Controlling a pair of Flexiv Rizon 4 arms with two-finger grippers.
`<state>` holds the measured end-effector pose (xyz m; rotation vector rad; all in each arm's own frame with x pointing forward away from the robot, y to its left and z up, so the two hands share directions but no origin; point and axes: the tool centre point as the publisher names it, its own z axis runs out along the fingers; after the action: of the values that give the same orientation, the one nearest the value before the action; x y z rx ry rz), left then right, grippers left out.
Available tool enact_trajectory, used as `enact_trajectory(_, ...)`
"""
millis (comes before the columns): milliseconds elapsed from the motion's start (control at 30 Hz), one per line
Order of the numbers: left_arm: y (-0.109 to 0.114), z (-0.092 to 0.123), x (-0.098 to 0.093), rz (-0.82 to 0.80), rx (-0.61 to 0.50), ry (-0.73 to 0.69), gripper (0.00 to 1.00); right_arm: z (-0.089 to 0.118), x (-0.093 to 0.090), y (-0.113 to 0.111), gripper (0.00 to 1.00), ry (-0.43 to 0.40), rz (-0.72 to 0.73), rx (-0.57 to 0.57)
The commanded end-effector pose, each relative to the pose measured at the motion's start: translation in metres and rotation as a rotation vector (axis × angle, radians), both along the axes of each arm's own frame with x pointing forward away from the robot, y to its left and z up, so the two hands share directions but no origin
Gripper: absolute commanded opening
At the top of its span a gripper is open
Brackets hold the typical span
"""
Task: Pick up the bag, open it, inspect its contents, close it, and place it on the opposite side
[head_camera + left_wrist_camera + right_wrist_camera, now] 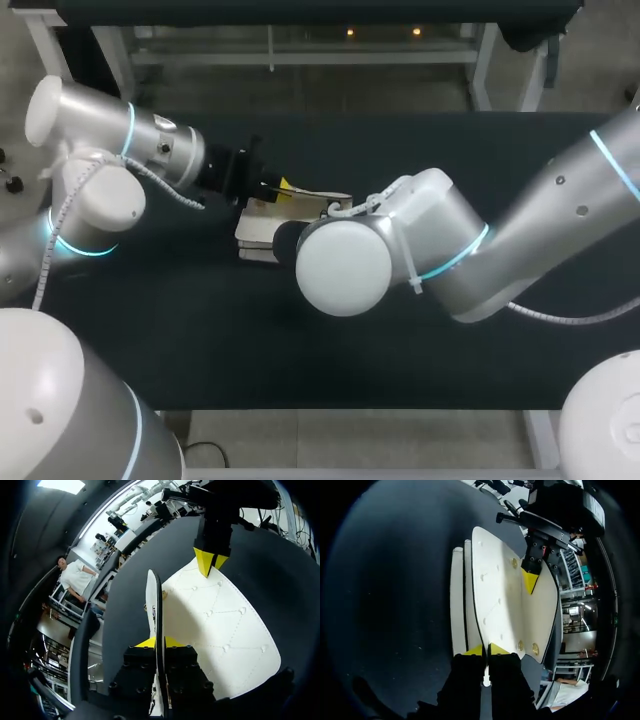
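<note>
Head view: the white bag (262, 228) is left of the tabletop's (400, 340) middle, with the left end effector (272, 186) at its far edge.

Left wrist view: that end effector's tips, nearly closed, pinch the flap's thin edge. The right end effector (210, 564) meets the opposite edge.

Right wrist view: its tips likewise pinch a thin panel.

With grips this shallow, uneven pulling could slip an edge free.

Left end effector (159, 642) and right end effector (485, 650) seemingly clamped.

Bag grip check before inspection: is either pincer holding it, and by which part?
Both hold the white quilted bag: left pincer on its upright flap's edge, right pincer on a thin edge opposite.
</note>
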<state>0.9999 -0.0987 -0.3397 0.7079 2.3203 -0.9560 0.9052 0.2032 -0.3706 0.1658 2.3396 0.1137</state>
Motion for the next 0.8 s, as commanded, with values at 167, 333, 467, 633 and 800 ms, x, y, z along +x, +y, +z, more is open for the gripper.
enact_trajectory(167, 0.005, 0.014, -0.008, 0.039, -0.064, -0.036, 0.77, -0.001, 0.003, -0.001, 0.0, -0.004, 0.0, 0.003)
enact_trajectory(333, 0.007, 0.018, -0.005, 0.044, -0.057, -0.043, 0.51, -0.001, 0.003, -0.001, 0.0, -0.004, 0.0, 0.003)
enact_trajectory(467, 0.01, 0.018, 0.001, 0.062, -0.069, -0.03, 0.37, -0.001, 0.003, -0.001, 0.0, -0.004, 0.0, 0.003)
enact_trajectory(633, 0.013, 0.019, 0.007, 0.08, -0.077, -0.03, 0.13, -0.001, 0.003, -0.001, 0.0, -0.004, 0.0, 0.003)
enact_trajectory(800, 0.013, 0.018, 0.007, 0.08, -0.076, -0.04, 0.0, -0.001, 0.003, -0.001, 0.0, -0.004, 0.0, 0.003)
